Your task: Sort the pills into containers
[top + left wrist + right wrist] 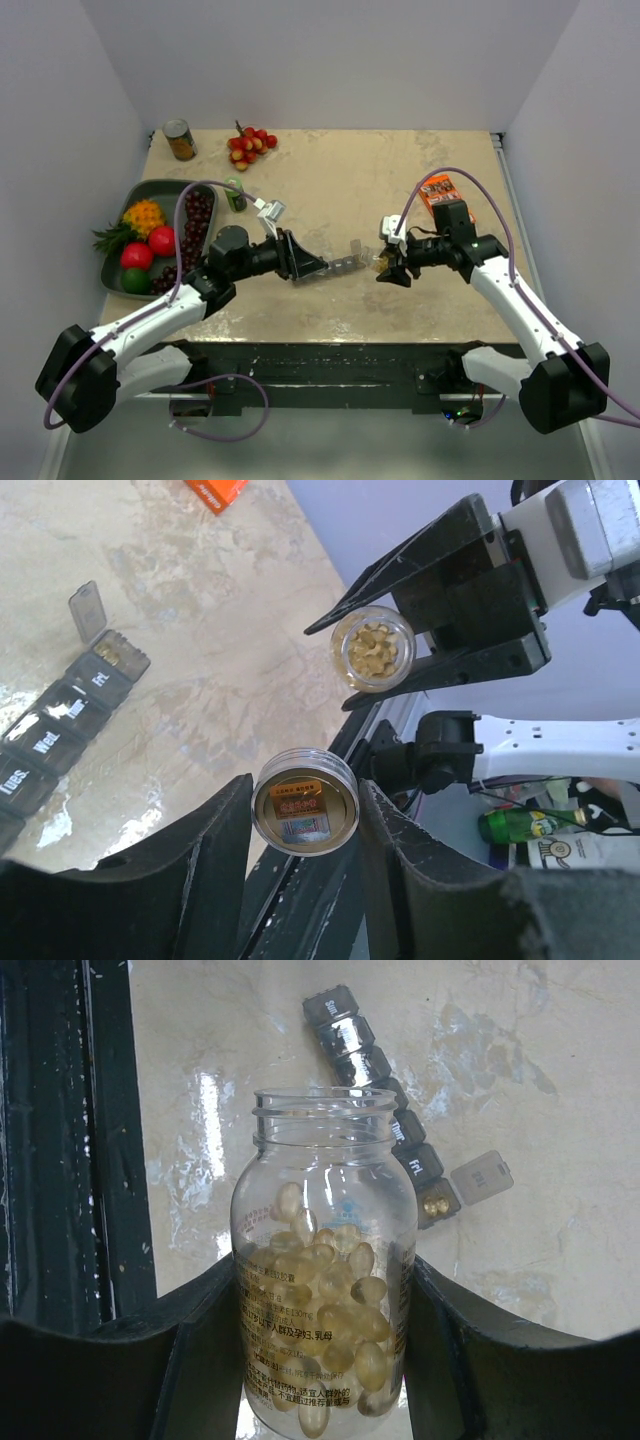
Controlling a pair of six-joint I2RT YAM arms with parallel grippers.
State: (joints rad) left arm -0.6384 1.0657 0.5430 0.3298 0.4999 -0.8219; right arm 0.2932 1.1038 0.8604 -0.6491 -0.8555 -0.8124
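Left gripper (305,790) pinched narrow on a round clear cap (304,812), outer face toward the wrist camera. Right gripper (322,1280) holds the uncapped clear bottle (325,1210) by its body, mouth turned toward the left gripper; yellowish pills (330,1305) fill the lower part. Grey pill box (375,1070) lies on the table (330,190) between the two grippers. Its end compartment (438,1206) beside "Fri" is open, lid (482,1177) flipped back, two pills inside.

Yellowish-tan pills (330,1300) are shown in a clear bottle (322,1150), a cap (305,802) marked red and orange; the dark-grey pill organiser (372,1060) is lettered white, the tabletop (540,1050) veined beige
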